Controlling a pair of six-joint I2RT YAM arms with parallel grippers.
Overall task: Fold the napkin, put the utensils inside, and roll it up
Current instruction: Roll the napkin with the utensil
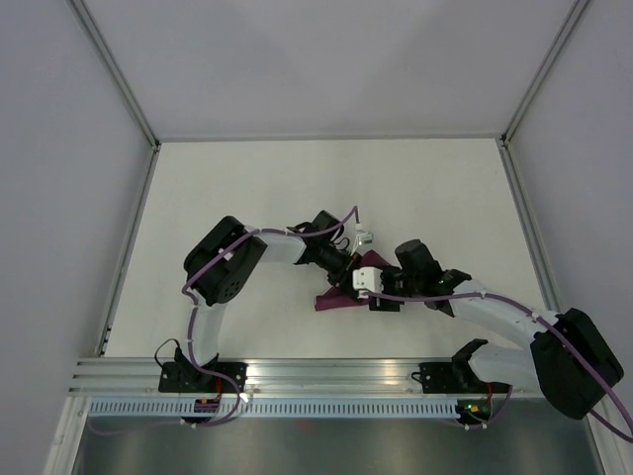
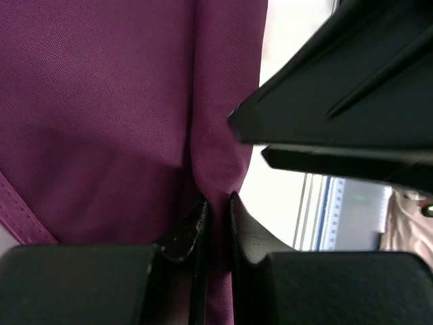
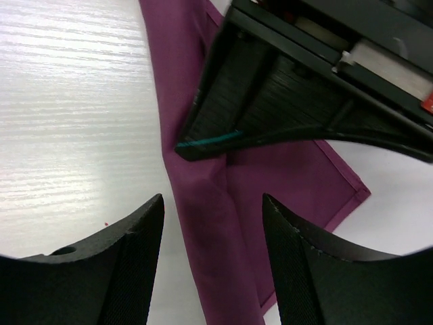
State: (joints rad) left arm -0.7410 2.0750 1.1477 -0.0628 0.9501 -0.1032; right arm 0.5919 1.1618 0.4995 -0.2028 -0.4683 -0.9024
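The napkin [image 2: 101, 122] lies bunched near the middle of the white surface [image 3: 74, 101], between the two arms. The left gripper [image 2: 218, 203] is closed tight on a pinched fold of the cloth. The right gripper [image 3: 213, 203] hangs just over a long folded edge of the napkin, its jaws wide apart and holding nothing, close beside the left gripper.
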